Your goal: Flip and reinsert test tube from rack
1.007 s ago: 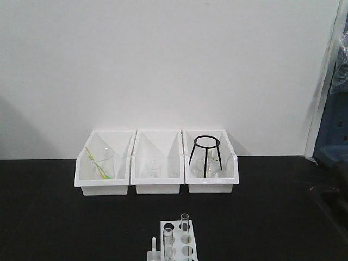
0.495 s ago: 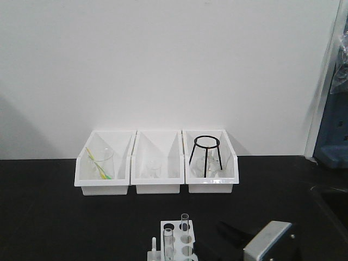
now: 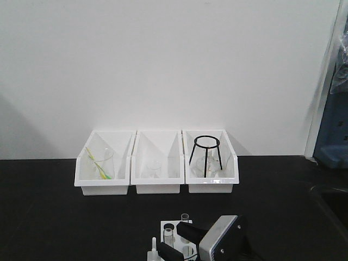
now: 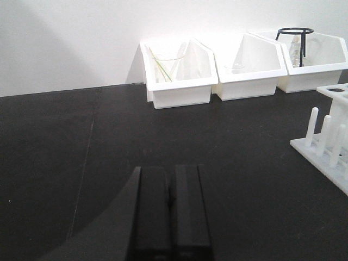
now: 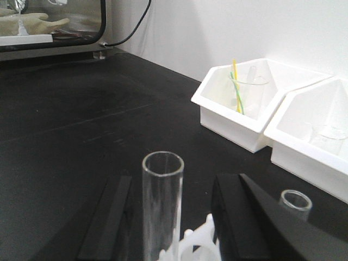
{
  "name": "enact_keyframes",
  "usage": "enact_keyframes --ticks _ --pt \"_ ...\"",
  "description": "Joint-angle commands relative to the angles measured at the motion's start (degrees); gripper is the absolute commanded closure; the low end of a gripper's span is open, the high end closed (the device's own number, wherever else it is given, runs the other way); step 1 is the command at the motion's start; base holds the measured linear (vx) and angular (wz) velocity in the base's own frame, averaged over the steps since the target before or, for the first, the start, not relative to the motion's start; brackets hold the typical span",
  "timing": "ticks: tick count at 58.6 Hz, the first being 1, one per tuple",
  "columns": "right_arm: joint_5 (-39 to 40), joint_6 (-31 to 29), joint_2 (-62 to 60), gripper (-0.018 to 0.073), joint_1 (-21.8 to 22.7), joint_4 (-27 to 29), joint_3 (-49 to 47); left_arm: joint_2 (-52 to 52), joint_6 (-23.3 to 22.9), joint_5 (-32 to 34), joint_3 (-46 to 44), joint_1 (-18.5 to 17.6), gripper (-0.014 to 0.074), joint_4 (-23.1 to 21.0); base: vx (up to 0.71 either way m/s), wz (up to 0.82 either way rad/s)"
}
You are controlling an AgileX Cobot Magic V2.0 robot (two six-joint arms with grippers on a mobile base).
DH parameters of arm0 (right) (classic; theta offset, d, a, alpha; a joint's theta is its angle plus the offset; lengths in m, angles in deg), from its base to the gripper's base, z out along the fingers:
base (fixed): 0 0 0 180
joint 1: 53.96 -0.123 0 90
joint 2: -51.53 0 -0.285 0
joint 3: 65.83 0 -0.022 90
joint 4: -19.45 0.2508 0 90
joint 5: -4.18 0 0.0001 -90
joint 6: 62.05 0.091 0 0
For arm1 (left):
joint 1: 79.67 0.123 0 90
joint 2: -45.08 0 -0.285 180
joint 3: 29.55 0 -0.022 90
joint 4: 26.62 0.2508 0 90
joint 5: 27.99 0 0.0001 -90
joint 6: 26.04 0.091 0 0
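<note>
Your right gripper [image 5: 175, 187] is open, its jaws on either side of a tube [image 5: 162, 198] that stands upright in the rack [image 3: 169, 225] at the table's [image 4: 109, 136] near edge. Your left gripper [image 4: 169, 179] is closed and empty, left of the rack.

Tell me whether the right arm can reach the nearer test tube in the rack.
Probably yes: the right end effector is open, its fingers flanking the nearer test tube, nothing between.

A white wall [image 3: 163, 65] is rising behind the black tabletop [image 3: 49, 217], with a blue cabinet [image 3: 337, 128] standing at the right, evenly lit.
</note>
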Motion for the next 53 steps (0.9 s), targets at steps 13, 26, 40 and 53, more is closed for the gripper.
enact_keyframes --ticks 13,26,40,53 --pt "6.85 0.76 2.62 0.0172 -0.04 -1.35 -4.67 0.42 -0.50 4.72 -0.23 -0.01 0.0602 -0.27 0.00 0.00" --pt "8.54 0.76 3.48 0.0260 -0.04 -1.38 -5.02 0.42 -0.50 4.72 -0.23 -0.01 0.0602 -0.27 0.00 0.00" --pt "8.95 0.51 3.48 0.0569 -0.04 -1.49 -5.02 0.42 -0.50 4.72 -0.23 -0.01 0.0602 -0.27 0.00 0.00" --pt "7.47 1.39 0.40 0.0574 -0.04 -1.43 -5.02 0.42 -0.50 4.72 -0.23 -0.01 0.0602 -0.27 0.00 0.00"
